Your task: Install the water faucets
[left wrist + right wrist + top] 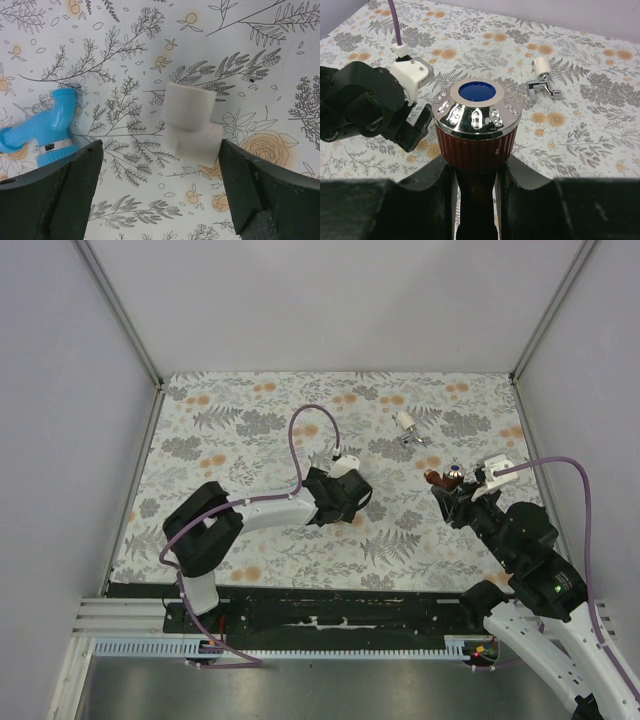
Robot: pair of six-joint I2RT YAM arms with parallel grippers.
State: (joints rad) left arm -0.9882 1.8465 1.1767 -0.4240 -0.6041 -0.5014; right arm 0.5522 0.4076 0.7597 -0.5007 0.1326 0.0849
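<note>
Right gripper (475,197) is clenched on the reddish-brown ribbed faucet with chrome-capped round knob (476,120). Its fingers pinch the dark stem just under the knob, knob up and blue disc on top, and it seems lifted off the floral-print tablecloth (250,420), right of centre. The lower stem is hidden between the fingers, so no thread is visible. It looks rigid, small and probably light; the chrome cap is likely slick and the ribbed collar grippier, so stem or ribs are the sane hold, not the cap. Further in, at table centre, the left gripper (160,200) is released, jaws wide, straddling the small white plastic pipe fitting (192,122) with a clear gap only on the left, gripping nothing. The sky-blue plastic faucet with curved spout (42,132) lies on its side right by one finger (55,195) — contact or not, cannot tell. It is hard, light plastic with a rounded body, so it may roll if nudged. Farthest back, the white-and-silver faucet (543,80) lies on the cloth, well apart from both grippers; its white barrel looks the easiest grab.
</note>
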